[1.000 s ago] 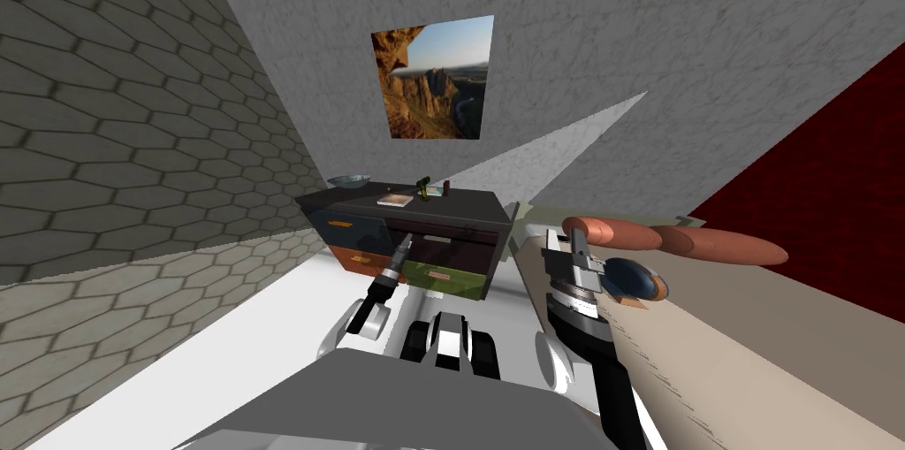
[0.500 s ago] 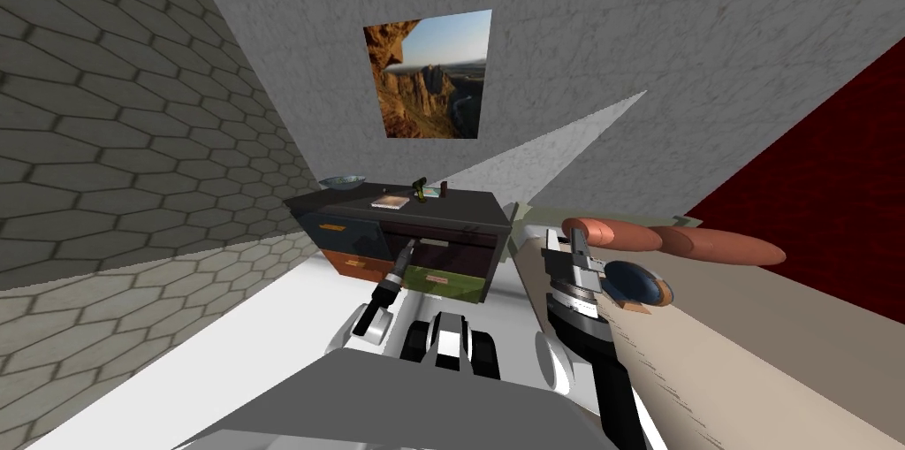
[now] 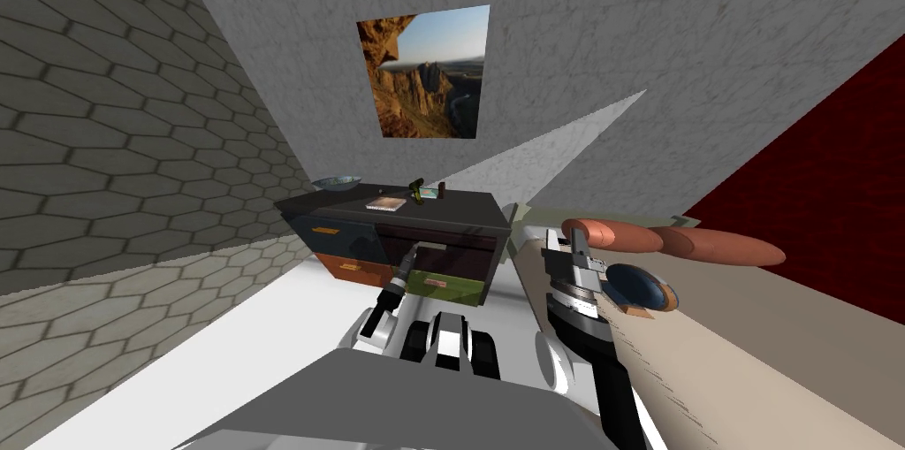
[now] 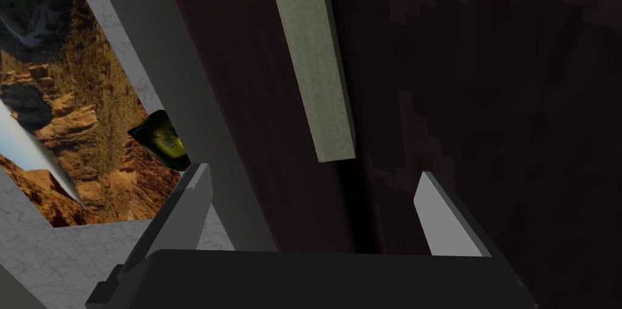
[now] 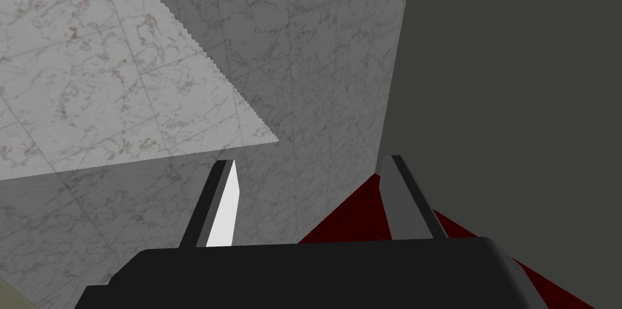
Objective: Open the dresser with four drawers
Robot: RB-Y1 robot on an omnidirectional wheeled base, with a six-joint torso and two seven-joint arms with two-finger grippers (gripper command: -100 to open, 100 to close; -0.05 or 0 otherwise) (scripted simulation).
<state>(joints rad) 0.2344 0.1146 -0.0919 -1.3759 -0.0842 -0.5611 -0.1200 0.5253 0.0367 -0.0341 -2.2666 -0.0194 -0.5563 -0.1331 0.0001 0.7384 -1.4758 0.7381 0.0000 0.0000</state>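
Left gripper (image 4: pixel 313 172): jaws spread, facing the dark upper-right drawer (image 4: pixel 461 81) of the dresser (image 3: pixel 398 228). Pale handle (image 4: pixel 313 62) lies just beyond the fingertips. Dresser stands against the wall (image 3: pixel 574 47). Right gripper (image 5: pixel 307 159): jaws spread.

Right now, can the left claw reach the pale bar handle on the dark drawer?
Probably yes: the left claw is open, facing the dark drawer, with the pale bar handle just beyond its fingertips and nothing between them.
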